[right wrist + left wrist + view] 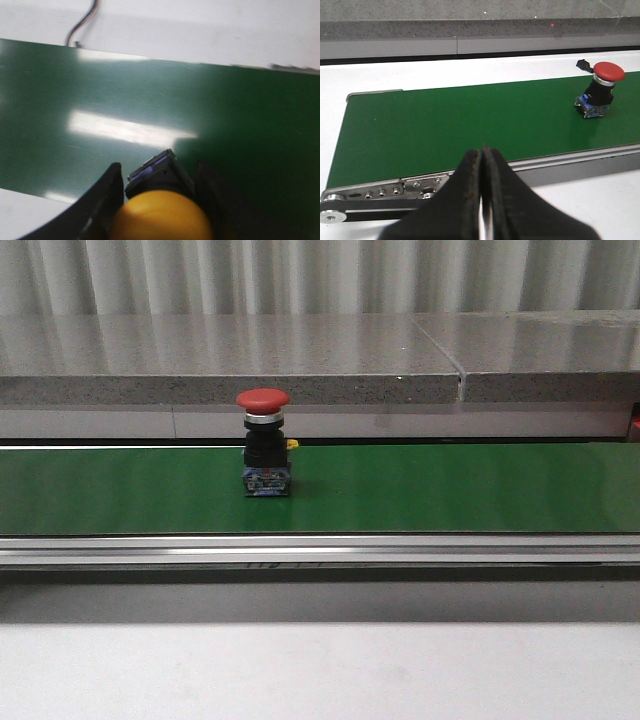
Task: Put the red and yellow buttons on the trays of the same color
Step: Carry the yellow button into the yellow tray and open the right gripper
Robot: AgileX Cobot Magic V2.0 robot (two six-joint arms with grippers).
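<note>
the right gripper (157, 210) is clamping the yellow button (160, 215) between its fingers above the green belt (150, 100), seemingly for carrying to a yellow tray, while the left gripper (482, 200), pressed closed and empty, is idling because the red button (264, 445) is standing upright on the belt.

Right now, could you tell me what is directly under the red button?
The red button stands upright on the green belt, resting on its own black and blue base. Behind that base a small yellow part peeks out; the rest of it is covered.
</note>
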